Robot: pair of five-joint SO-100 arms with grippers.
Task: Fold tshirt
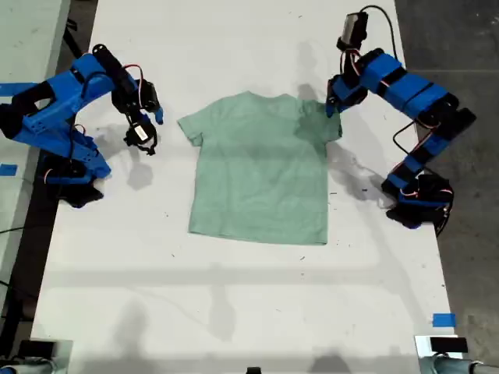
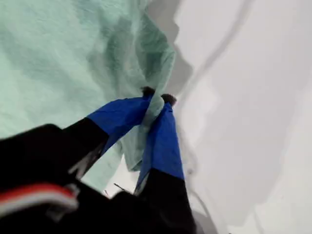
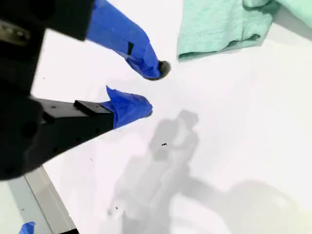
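The tshirt (image 1: 261, 167) lay mostly flat in the middle of the white bench (image 1: 234, 312), its collar toward the far edge and its hem toward the near edge in the exterior view, one sleeve pointing to each side. My first gripper (image 1: 334, 107) was at the sleeve on the exterior view's right, at the end of the blue arm (image 1: 413, 101) that reached in from that side. In the first wrist view its two blue fingers (image 2: 163, 141) were pressed together on a raised fold of the mint fabric, with cloth bunched between the dark tips, so my first gripper (image 2: 157, 100) was pinching the tshirt (image 2: 58, 63) at the sleeve edge, and the cloth around the pinch was pulled up into soft creases off the bench. My second gripper (image 1: 148, 136) sat on the exterior view's left, held above bare bench, near the other sleeve but apart from it. The second wrist view showed my second gripper (image 3: 153, 90) with its fingers (image 3: 129, 41) spread, a clear gap between the two blue tips and nothing held between them; the sleeve hem of the tshirt (image 3: 219, 24) lay just beyond them, untouched. A shadow of that arm fell across the white surface below the fingers. Strips of blue tape (image 1: 443, 319) marked the bench near its edge on the exterior view's right.
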